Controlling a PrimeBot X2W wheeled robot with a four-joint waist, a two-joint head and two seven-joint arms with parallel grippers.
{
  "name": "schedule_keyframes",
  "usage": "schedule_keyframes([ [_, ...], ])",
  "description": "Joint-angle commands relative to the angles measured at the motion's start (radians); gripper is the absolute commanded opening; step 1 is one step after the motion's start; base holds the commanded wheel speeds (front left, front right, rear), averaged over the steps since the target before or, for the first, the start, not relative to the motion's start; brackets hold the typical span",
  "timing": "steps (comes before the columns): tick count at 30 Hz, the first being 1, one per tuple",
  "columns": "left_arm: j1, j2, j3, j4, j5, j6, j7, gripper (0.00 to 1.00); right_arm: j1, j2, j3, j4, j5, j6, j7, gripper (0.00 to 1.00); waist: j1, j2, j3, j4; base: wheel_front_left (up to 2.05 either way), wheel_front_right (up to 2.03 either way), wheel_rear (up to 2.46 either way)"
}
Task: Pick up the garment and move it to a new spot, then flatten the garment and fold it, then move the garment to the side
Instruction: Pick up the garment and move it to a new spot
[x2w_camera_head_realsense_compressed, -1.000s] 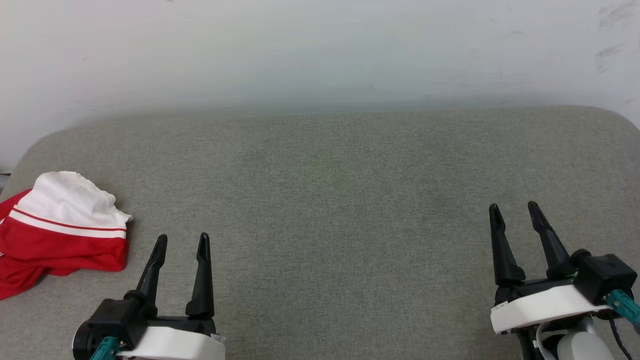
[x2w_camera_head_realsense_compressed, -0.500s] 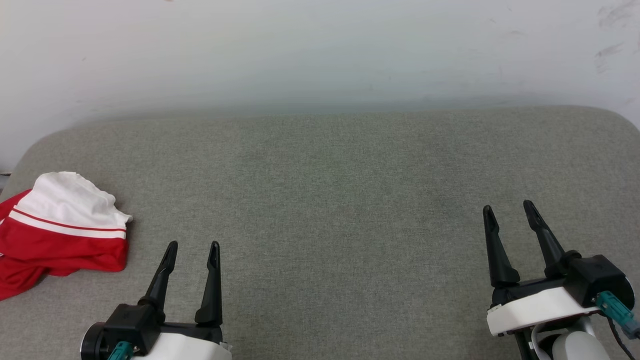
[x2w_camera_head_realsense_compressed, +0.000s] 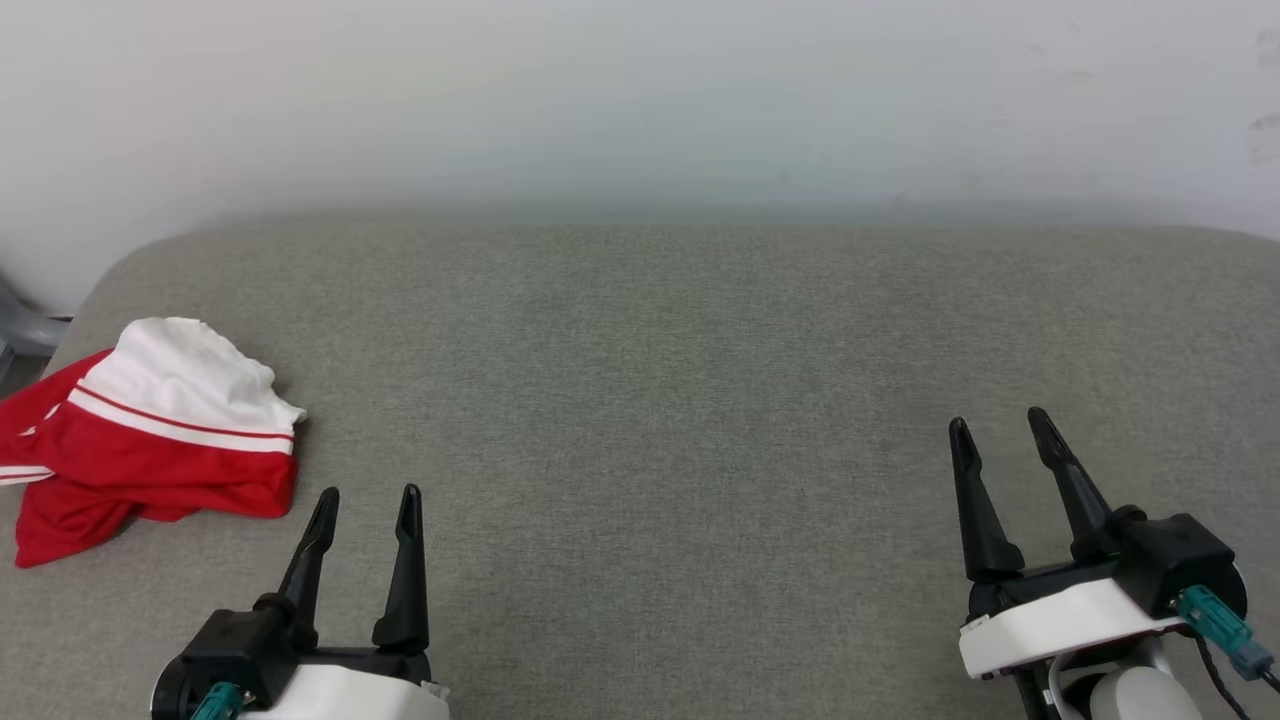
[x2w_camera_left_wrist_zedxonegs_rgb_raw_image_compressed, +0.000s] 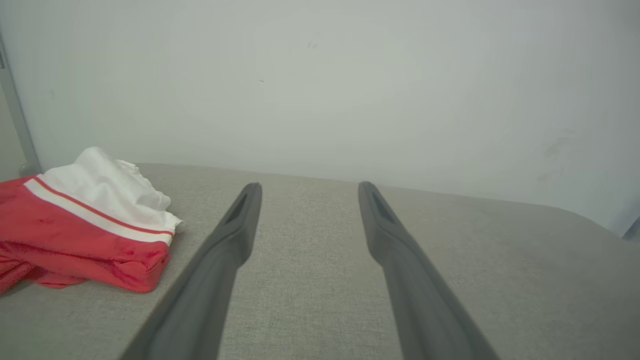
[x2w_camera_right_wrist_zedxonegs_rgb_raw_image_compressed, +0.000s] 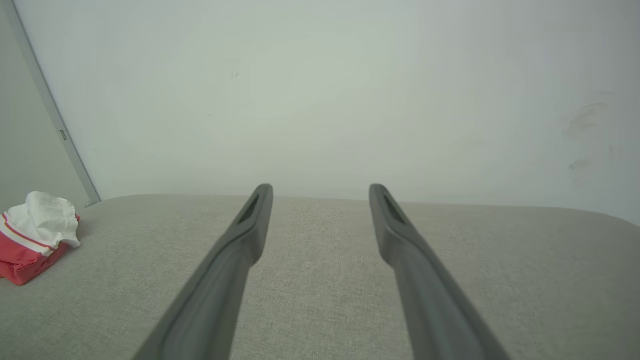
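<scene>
Far left on the grey cushion (x2w_camera_head_realsense_compressed: 650, 400), the garment (x2w_camera_head_realsense_compressed: 150, 440) sits bunched, white sleeve over red body, untouched; your left gripper (x2w_camera_head_realsense_compressed: 368, 492) hangs just beside it and right gripper (x2w_camera_head_realsense_compressed: 999, 420) well apart, both jaws spread wide and empty, which reads as a pre-grasp standoff with the left arm closest for the pick. Head view gives you the heap's footprint and both grippers' spacing; left wrist view adds how high the folds stand and that the heap lies left of that gripper's axis, while right wrist view has it small at the far edge.
</scene>
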Motion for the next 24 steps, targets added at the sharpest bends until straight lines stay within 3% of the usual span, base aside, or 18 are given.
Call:
schedule_keyframes([
  [1, -0.005, -0.001, 0.004, 0.01, 0.0, 0.002, -0.003, 1.0, 0.01, 0.0, 0.004, 0.001, 0.003, 0.0, -0.002, 1.0, 0.0, -0.0001, 0.002, 0.022, 0.0, 0.0, 0.0],
  [4, -0.004, -0.001, 0.017, 0.025, 0.0, 0.003, -0.003, 1.0, 0.011, 0.0, 0.021, 0.003, 0.01, 0.0, -0.002, 1.0, 0.0, -0.0001, -0.001, 0.051, 0.0, 0.0, 0.0],
  [6, -0.007, -0.001, 0.028, 0.035, -0.013, 0.009, -0.003, 1.0, 0.018, 0.0, 0.045, 0.007, 0.005, 0.0, -0.002, 1.0, 0.0, -0.0001, -0.009, 0.125, 0.0, 0.0, 0.0],
  [24, 0.026, -0.001, 0.017, 0.041, 0.002, -0.005, -0.003, 1.0, 0.031, 0.0, 0.086, 0.027, 0.017, 0.0, -0.002, 1.0, 0.0, -0.0001, -0.035, 0.294, 0.0, 0.0, 0.0],
])
